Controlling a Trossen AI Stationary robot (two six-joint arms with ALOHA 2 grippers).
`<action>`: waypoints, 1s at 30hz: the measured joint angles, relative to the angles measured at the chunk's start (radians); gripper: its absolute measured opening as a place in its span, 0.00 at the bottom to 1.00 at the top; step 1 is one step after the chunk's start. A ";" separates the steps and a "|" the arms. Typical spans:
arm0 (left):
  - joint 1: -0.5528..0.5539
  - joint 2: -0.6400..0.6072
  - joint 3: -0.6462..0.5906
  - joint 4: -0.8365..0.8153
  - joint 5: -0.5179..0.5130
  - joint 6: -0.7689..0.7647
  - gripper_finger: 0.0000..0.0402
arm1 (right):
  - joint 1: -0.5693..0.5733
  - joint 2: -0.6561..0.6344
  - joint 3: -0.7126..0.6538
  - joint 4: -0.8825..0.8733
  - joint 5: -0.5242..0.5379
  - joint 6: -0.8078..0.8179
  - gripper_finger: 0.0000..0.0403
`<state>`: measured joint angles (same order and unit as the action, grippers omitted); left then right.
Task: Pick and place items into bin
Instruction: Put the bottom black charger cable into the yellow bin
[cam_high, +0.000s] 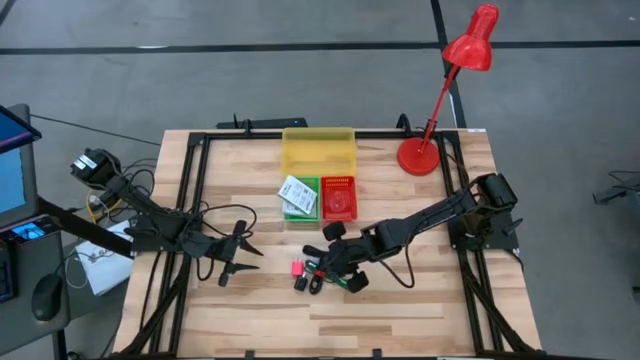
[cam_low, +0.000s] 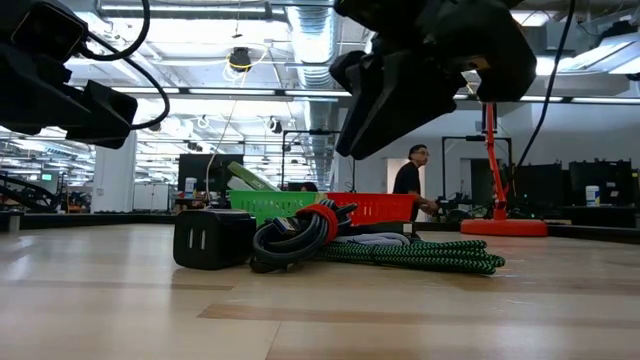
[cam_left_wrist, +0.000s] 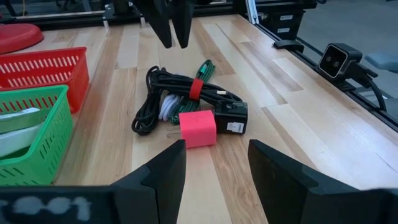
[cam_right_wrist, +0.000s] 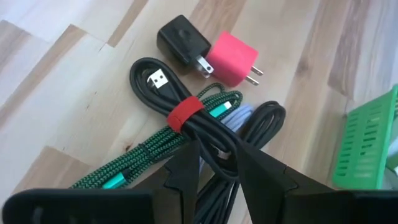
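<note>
Right gripper (cam_right_wrist: 217, 163): dark fingers (cam_right_wrist: 183, 168) slightly apart, nothing held, held well above the coiled black cable bundle with a red strap (cam_right_wrist: 186, 118). The bundle lies on the pale wooden counter (cam_high: 420, 310), well clear of the bins.

Step in hand looks like grasping that bundle. Do it well: descend straight, close across the thick part by the red strap so all loops come up together, not one strand. The green braided cable (cam_right_wrist: 149, 155) lies tangled against the bundle, so a lift may drag it; lift slowly and check.

Left gripper (cam_left_wrist: 211, 163): fingers partly open, empty, hovering on the far side of the bundle from the right arm, aimed at the pink plug cube.

Count, outward from the bundle:
- 1 pink square plug charger (cam_right_wrist: 232, 60), touching the bundle's edge
- 1 black plug charger (cam_right_wrist: 181, 39), touching the pink one
- 1 green braided cable, possibly 2 with a pale cable underneath; hard to tell
- 3 plastic mesh bins beyond the bundle: green (cam_high: 300, 183) holding white packets (cam_high: 296, 195), red (cam_high: 339, 181), yellow (cam_high: 318, 150)
- 1 red desk lamp (cam_high: 440, 95), farthest off
</note>
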<state>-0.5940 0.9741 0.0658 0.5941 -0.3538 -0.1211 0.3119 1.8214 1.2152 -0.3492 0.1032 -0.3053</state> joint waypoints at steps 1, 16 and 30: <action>0.000 0.000 0.000 0.000 0.000 0.000 0.42 | 0.000 0.000 0.000 0.000 0.000 -0.009 0.25; 0.000 0.000 0.000 0.011 0.000 -0.016 0.42 | -0.028 0.022 0.007 0.033 0.002 -0.062 0.25; 0.000 0.003 0.001 0.046 0.006 -0.016 0.42 | -0.028 0.273 0.259 -0.178 0.006 -0.070 0.25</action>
<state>-0.5938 0.9771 0.0666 0.6399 -0.3481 -0.1375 0.2836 2.0940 1.4741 -0.5267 0.1095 -0.3756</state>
